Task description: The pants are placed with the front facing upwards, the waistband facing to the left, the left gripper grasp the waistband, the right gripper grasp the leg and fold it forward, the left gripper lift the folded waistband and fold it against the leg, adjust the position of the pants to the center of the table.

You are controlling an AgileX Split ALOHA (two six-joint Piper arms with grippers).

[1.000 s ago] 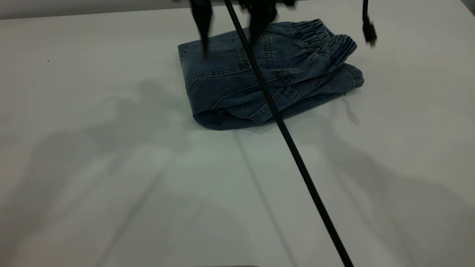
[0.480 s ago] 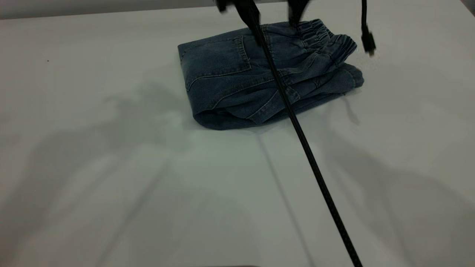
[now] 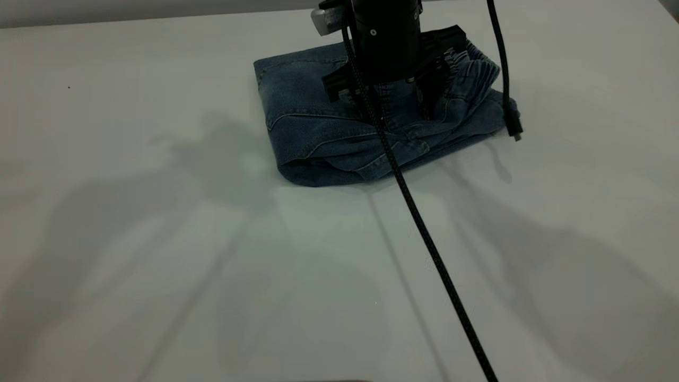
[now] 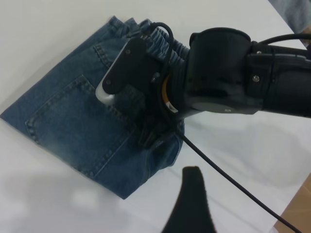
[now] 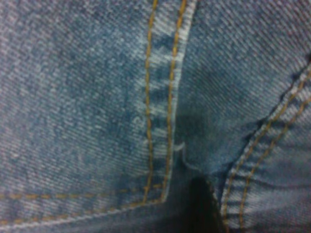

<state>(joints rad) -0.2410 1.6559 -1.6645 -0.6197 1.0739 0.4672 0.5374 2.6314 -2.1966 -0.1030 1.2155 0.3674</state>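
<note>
- Folded blue denim pants lie in the upper middle of the exterior frame, flat on my white desk.
- The gathered waistband sits on top at the bundle's right end. The rounded fold faces the lower left.
- My right tool stands on the pants just left of the waistband. Its fingers are spread apart, with denim showing between them. The tips press into the top layer, and nothing is pinched or lifted.
- In the right wrist frame, tan double stitching and a pocket corner fill the picture, with a dark tip at the lower edge.
- My left tool shows only at the lower edge of its own wrist frame, above bare desk beside the pants' folded edge and clear of the cloth. I cannot tell how far it is open.
- A braided black cable crosses the exterior frame from the pants to the lower right. A thin cable hangs past the waistband at the upper right.
</note>
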